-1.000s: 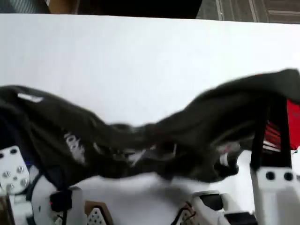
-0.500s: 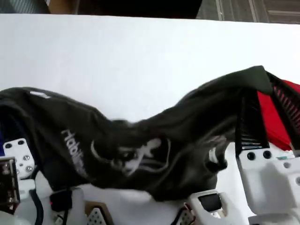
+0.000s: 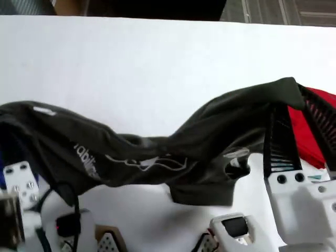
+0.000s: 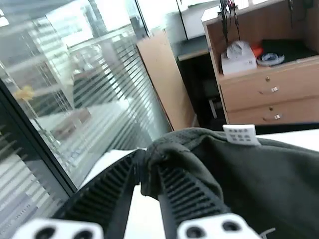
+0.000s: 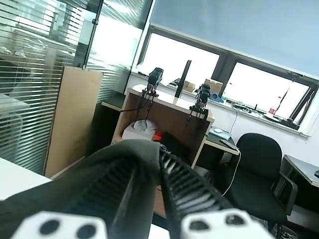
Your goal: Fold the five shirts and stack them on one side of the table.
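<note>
Jaws closed on cloth on both sides: left gripper (image 4: 147, 168) pinches the dark shirt (image 3: 157, 152) at an edge near its white label (image 4: 239, 133), and right gripper (image 5: 152, 160) pinches the far end. Shirt is strung between them over the table (image 3: 157, 58), sagging mid-span and bunched along the low edge. Can't tell if that edge touches the table.

Handling, my guess: light, limp, zero stiffness, so it droops and creases wherever it's unsupported. Grab at corners or shoulder seams, pinch deep, keep it taut; thin knit could slip out.

Count: two grippers, two shirts. Dark one is held; red shirt (image 3: 310, 136) lies at the table's right side by the right gripper.
</note>
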Controlling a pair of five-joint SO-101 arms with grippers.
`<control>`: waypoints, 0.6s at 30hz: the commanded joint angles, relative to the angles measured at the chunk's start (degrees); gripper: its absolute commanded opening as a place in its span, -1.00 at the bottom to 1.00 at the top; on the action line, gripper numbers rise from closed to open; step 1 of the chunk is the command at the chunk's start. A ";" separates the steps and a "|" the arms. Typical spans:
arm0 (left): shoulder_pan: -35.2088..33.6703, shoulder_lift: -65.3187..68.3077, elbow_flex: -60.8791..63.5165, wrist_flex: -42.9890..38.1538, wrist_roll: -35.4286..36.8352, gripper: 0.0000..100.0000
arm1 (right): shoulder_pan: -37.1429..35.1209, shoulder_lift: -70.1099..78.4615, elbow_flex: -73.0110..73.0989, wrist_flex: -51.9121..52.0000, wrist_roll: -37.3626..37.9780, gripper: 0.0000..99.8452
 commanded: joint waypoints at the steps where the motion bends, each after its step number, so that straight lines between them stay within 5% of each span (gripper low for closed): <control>1: -0.44 -2.46 0.48 -1.58 -0.26 -0.95 | -0.40 -0.04 0.09 0.04 -0.18 -0.96; 8: -0.35 -3.16 1.36 -2.64 -0.62 -0.95 | -0.40 0.57 3.87 -0.48 -2.99 -0.96; 18: -0.09 7.74 23.34 -23.47 -0.26 -0.95 | -0.31 0.66 35.87 -19.82 1.67 -0.96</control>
